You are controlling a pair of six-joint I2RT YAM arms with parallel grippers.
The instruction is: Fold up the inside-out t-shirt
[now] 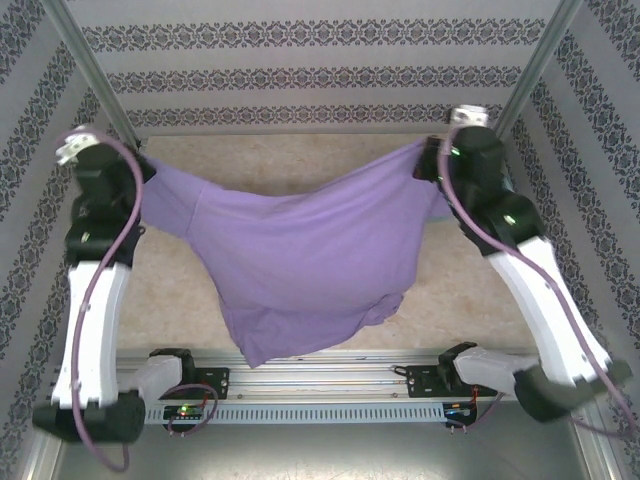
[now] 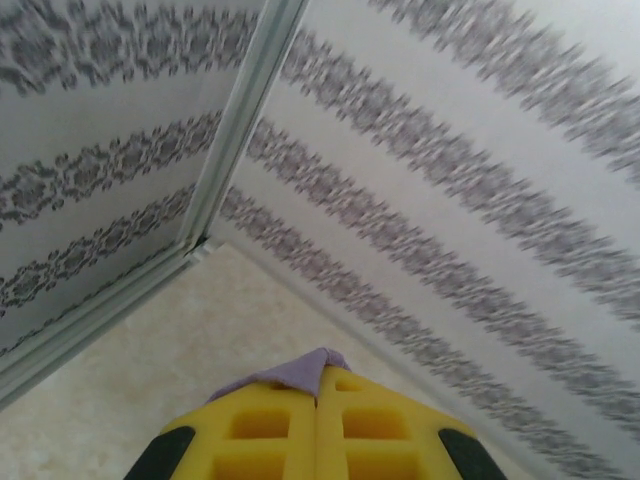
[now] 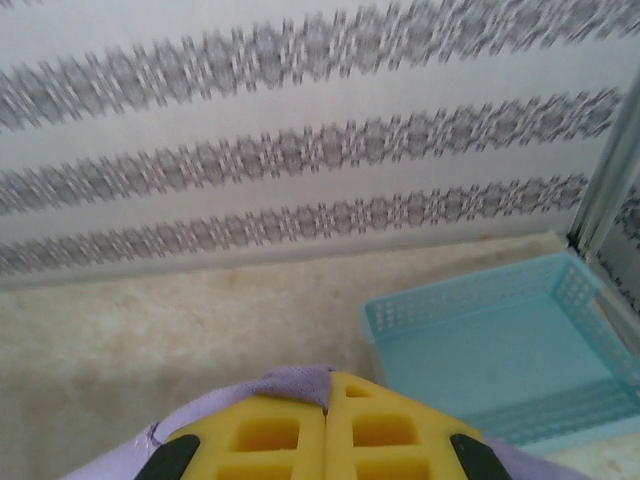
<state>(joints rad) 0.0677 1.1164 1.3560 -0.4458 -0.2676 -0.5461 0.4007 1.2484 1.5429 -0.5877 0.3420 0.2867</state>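
above the beige table [image 1: 290,155], the lavender inside-out t-shirt [image 1: 300,265] hangs stretched between two raised arms, its middle sagging toward the near rail. a light blue basket [image 3: 450,305] sits in the table's far right corner. the left gripper [image 2: 317,400] and right gripper [image 3: 327,395] are each clamped on a shirt edge.

White walls [image 1: 320,55] with gray flowery stripes stand around a tan table [image 1: 290,155], with shiny metal poles [image 1: 95,75] in the corners.
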